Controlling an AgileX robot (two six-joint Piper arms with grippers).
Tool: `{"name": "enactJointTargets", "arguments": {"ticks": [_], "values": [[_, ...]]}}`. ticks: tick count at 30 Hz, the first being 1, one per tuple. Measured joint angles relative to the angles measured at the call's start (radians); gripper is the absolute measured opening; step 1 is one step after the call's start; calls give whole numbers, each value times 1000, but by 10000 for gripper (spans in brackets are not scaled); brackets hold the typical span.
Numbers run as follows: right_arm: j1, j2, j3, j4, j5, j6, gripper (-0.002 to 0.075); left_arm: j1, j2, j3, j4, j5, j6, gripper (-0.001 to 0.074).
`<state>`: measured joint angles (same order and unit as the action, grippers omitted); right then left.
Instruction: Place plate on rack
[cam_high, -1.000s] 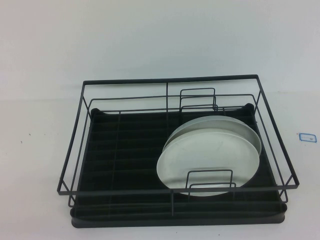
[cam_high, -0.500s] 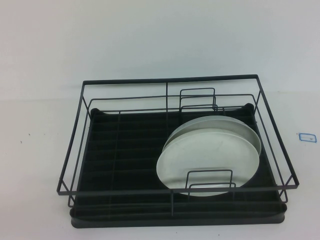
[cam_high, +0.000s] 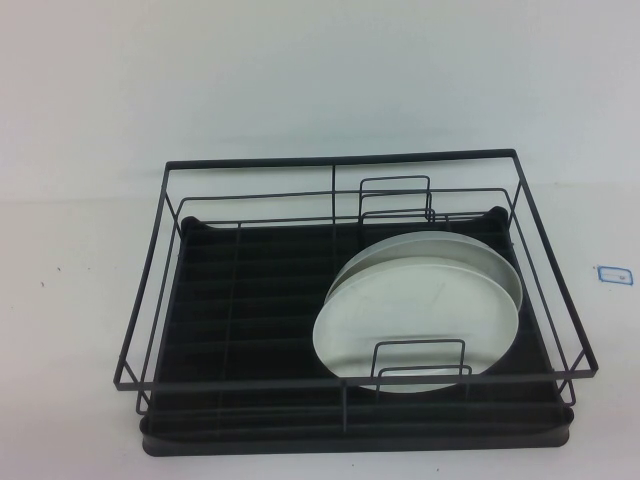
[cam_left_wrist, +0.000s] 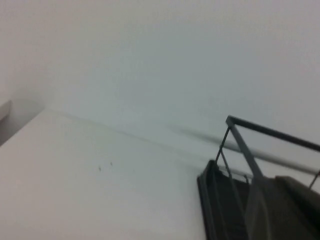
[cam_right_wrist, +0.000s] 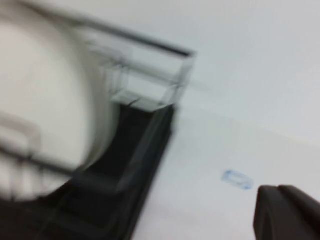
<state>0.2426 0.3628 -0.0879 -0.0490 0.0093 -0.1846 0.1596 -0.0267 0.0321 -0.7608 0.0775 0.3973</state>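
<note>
Both grippers pressed together, out of the high view. Bright white plate (cam_high: 418, 318) leaning in rack (cam_high: 250, 290), right side, another plate (cam_high: 478, 252) behind. Nothing shifted since earlier.

The rack (cam_high: 250, 300) sits on the worktop (cam_high: 80, 300) in front of me. In its right half lies the plate (cam_high: 415, 320) — leaning on a second plate (cam_high: 490, 255) just behind it, between the dividers (cam_high: 420, 360). A small label (cam_high: 613, 272) lies right of the rack — well apart.
</note>
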Motion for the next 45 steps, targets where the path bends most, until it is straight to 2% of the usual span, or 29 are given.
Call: {"name": "enactJointTargets", "arguments": {"ticks": [4,6,7,12,20,24,30,45], "values": [[-157,-110,104,42,-126,70,18,0,0,0,494,148,-491,1],[-213,-176,111,49,-99,97,18,0,0,0,657,233,-668,1],[-237,-209,113,49,-77,106,18,0,0,0,688,258,-699,1],[-302,-329,115,49,61,124,18,0,0,0,688,255,-711,1],[-307,-373,119,69,244,129,18,-2,0,0,657,257,-711,1],[-291,-373,119,78,313,129,18,-38,0,0,648,259,-711,1],[-279,-373,119,112,375,129,18,-91,0,0,646,259,-709,1],[-279,-373,119,115,398,129,18,-67,-5,0,650,259,-707,1]]}}
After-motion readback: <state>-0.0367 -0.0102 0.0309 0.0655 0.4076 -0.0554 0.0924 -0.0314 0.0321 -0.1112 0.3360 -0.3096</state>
